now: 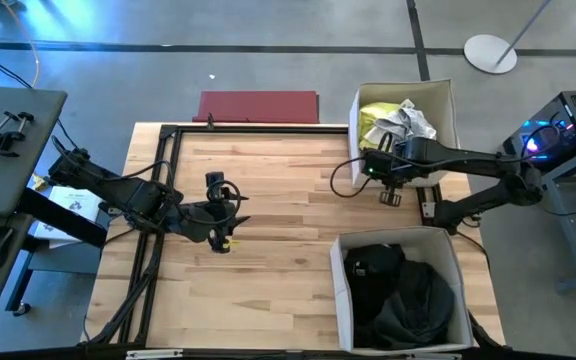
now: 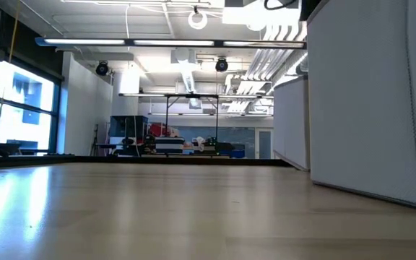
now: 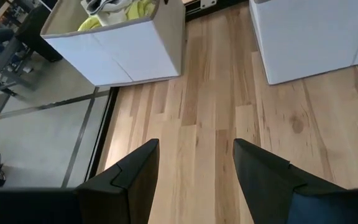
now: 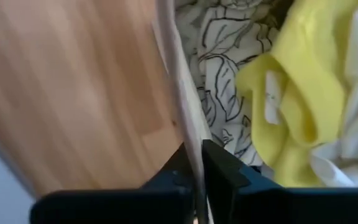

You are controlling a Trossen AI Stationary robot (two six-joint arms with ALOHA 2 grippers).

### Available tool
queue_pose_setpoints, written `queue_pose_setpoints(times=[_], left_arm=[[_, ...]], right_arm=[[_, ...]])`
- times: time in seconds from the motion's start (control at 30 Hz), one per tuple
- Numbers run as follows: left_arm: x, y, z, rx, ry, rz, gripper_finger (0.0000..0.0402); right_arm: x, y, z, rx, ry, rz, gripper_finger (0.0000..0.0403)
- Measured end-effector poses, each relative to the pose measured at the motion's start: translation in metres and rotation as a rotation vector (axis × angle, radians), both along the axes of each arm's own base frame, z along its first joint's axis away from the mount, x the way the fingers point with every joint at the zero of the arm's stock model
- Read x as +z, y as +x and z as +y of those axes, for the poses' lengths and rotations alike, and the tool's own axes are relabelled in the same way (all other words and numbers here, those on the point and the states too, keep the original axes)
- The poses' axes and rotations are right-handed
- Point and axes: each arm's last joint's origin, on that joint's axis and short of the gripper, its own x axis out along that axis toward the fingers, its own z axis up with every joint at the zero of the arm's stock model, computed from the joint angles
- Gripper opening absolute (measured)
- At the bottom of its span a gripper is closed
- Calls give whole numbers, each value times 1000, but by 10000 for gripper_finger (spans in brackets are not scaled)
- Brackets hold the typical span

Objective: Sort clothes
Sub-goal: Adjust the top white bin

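A white box [image 1: 446, 100] at the table's far right holds neon yellow [image 1: 373, 118], patterned grey-white [image 1: 408, 122] and white clothes. A second white box [image 1: 343, 300] at the near right holds black and dark grey clothes [image 1: 398, 295]. My right gripper [image 1: 389, 193] is at the near wall of the far box, shut on that wall. The yellow [image 4: 303, 93] and patterned [image 4: 222, 56] clothes lie just past its fingers. My left gripper [image 3: 194, 180] is open and empty over the bare wood, left of the table's middle [image 1: 223, 215]. My right gripper pinches the far box's wall at its top rim [image 4: 188, 134] between its two fingers, one finger [image 4: 229, 168] on the inside by the clothes and one [image 4: 176, 171] on the outside. The box stands on the table.
A flat red mat [image 1: 258, 105] lies beyond the table's far edge. A black frame [image 1: 163, 150] runs along the table's left and far sides. In the low view the near box's wall [image 2: 367, 94] fills the right. Bare wood lies between the arms.
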Motion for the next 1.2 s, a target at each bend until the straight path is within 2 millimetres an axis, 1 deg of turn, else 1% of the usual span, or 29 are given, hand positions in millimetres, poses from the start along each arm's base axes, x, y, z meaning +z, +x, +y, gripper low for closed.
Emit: queue_pose_setpoints(times=[0.13, 0.23, 0.33, 0.4, 0.5, 0.73, 0.87, 0.97, 1.03, 1.1, 1.13, 1.2], left_arm=[[0, 0, 0, 0, 0, 0, 195], [0, 0, 0, 0, 0, 0, 195], [0, 0, 0, 0, 1, 1, 195], [0, 0, 0, 0, 0, 1, 195], [0, 0, 0, 0, 0, 1, 195], [0, 0, 0, 0, 3, 7, 195], [-1, -1, 1, 4, 3, 18, 195], [-2, -2, 1, 9, -1, 21, 195], [-2, -2, 1, 9, -1, 22, 195], [-2, -2, 1, 10, -2, 22, 195], [-2, -2, 1, 11, -4, 21, 195], [-2, -2, 1, 14, -7, 19, 195]], right_arm=[[11, 6, 12, 32, 53, -60, 21], [23, 9, 22, 79, 103, -104, 7], [30, 12, 26, 92, 66, -142, 7], [28, 11, 25, 57, 9, -134, 17], [21, 11, 20, 27, -53, -119, 26], [-7, 10, -2, 13, -140, -70, 27], [-15, 8, -8, 15, -142, -48, 30], [-13, 7, -8, 17, -123, -41, 44], [-8, 7, -5, 26, -93, -44, 60], [-2, 7, -2, 32, -62, -41, 67], [1, 7, 1, 31, -63, -40, 62], [7, 6, 8, 63, -96, -19, 36]])
